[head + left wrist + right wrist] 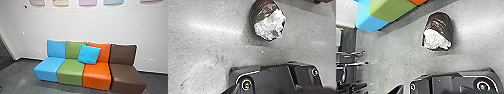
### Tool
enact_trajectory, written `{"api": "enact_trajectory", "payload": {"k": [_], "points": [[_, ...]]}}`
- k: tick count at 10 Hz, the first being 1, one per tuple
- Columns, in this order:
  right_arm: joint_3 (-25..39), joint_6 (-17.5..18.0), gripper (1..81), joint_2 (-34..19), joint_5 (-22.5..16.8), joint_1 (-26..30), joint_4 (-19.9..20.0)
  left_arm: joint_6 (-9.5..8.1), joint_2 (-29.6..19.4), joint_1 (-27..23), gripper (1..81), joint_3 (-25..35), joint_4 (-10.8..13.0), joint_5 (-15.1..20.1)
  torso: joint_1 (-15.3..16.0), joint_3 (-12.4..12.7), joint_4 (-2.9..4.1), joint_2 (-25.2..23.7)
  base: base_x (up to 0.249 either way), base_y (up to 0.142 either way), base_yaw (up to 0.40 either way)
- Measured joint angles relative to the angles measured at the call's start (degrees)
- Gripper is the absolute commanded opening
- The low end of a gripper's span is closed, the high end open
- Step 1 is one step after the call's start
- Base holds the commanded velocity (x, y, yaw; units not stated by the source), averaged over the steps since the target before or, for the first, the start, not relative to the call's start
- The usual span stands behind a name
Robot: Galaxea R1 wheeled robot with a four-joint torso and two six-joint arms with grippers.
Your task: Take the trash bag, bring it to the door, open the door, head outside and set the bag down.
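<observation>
On the grey floor, the trash bag (269,21) appears in the left wrist view as a dark brown, rounded shape with crumpled white material at one end. The same trash bag (438,31) is seen in the right wrist view, with bare floor around it and nothing holding it. Whether a bin surrounds it, I cannot tell.
A row of blue (48,68), green (70,71), orange (97,75) and brown (127,77) seats stands against a white wall (75,22). A bright blue cushion (89,54) leans on the backrests. Far left, the wall ends at a darker opening (4,53).
</observation>
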Motion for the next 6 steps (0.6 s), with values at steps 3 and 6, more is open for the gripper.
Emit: {"api": "enact_trajectory", "payload": {"k": [3,6], "points": [[1.1,0.0,81.1,0.1,0.0,0.0,0.0,-0.22,1.5,-3.6,81.1,-1.5,0.0,1.4,3.5,0.0,0.00,-5.5,0.000,0.000,0.000],[1.1,0.0,81.1,-0.5,0.0,-0.1,0.0,-0.44,5.3,-4.9,81.1,-6.8,-0.3,4.3,6.6,-0.5,0.00,-10.6,0.000,0.000,0.000]]}}
